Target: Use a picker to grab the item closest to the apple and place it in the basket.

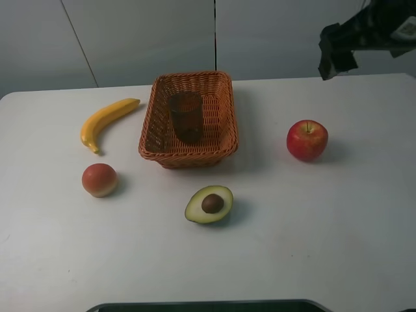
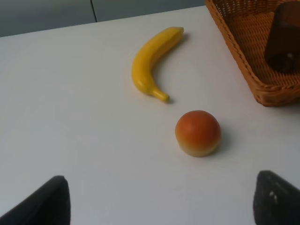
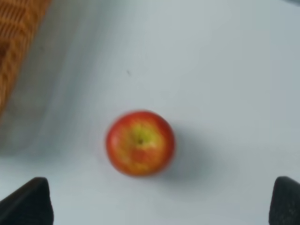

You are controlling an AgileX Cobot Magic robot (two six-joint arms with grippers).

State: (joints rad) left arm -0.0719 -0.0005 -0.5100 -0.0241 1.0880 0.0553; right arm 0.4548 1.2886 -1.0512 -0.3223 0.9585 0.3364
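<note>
Overhead, the right gripper (image 3: 157, 204) hangs above the apple (image 1: 307, 140), jaws spread wide and holding nothing. The left gripper (image 2: 159, 201) is equally agape, looking out over the banana (image 2: 152, 63) and a round peach-coloured fruit (image 2: 198, 132). The likely target, an avocado half (image 1: 209, 204), lies cut face up on the white table (image 1: 325, 247), in front of the wicker basket (image 1: 188, 159) and well apart from both arms. Nothing has been picked yet.

The chief risk is a wrong choice: the right arm is lined up on the apple itself, and a straight descent would seize the landmark, not its neighbour. A dark cup (image 1: 186, 117) already standing in the basket sits about as near the apple, muddying the call. The avocado's rounded underside may also rock or slide under a pinch.
</note>
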